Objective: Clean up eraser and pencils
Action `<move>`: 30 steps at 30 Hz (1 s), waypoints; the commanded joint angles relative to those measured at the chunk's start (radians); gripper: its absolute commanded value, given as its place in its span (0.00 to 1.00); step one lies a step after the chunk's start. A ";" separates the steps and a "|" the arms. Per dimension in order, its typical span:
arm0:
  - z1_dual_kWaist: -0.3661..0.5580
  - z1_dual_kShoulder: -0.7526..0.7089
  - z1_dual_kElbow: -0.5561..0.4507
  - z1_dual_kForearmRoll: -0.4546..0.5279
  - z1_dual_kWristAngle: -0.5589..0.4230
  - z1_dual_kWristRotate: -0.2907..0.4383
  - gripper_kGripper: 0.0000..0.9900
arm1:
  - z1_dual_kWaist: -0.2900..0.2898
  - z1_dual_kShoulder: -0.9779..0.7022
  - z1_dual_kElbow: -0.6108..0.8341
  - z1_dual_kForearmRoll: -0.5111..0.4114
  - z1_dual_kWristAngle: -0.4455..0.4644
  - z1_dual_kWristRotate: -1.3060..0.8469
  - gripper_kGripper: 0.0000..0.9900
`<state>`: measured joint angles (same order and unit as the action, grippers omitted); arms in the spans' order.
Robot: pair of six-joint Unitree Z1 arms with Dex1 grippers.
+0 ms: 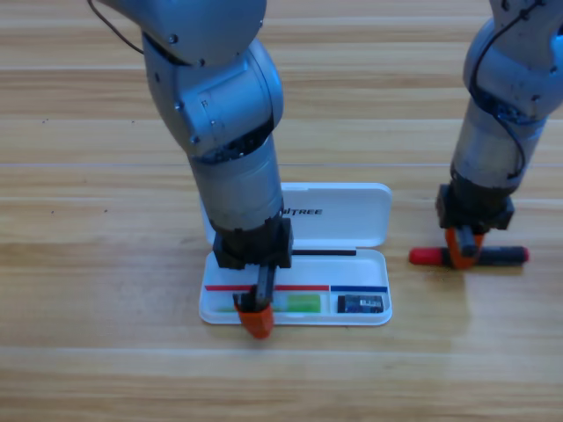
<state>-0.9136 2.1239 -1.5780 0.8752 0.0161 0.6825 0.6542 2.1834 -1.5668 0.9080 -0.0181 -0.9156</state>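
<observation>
Two claws: right claw (463,249) straddles marker (506,256); left claw (255,318) over case (352,211)

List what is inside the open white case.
In the white case: the eraser at the tray's right end and the green pencil left of it. The left gripper covers the pencil's left end; anything beneath is hidden.

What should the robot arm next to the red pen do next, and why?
Probably pinch the red pen and lift it toward the white case. The right pincer is down over the pen's middle, and the pen lies on the table, outside the case. The eraser and green pen are already inside, where the left pincer is.
</observation>
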 commanded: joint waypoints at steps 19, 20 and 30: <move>0.308 -0.478 0.115 0.151 -0.064 0.057 1.00 | 0.283 -0.027 -0.295 0.324 0.089 0.139 0.00; 0.335 -0.484 0.116 0.146 -0.074 0.057 1.00 | 0.288 0.004 -0.334 0.324 0.087 0.146 0.00; 0.559 -0.501 0.199 0.002 -0.203 0.057 1.00 | 0.300 0.210 -0.585 0.338 0.058 0.149 0.00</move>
<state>-0.4551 1.6258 -1.4427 0.9274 -0.1512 0.7307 0.9244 2.2812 -2.1054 1.2236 0.0535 -0.7694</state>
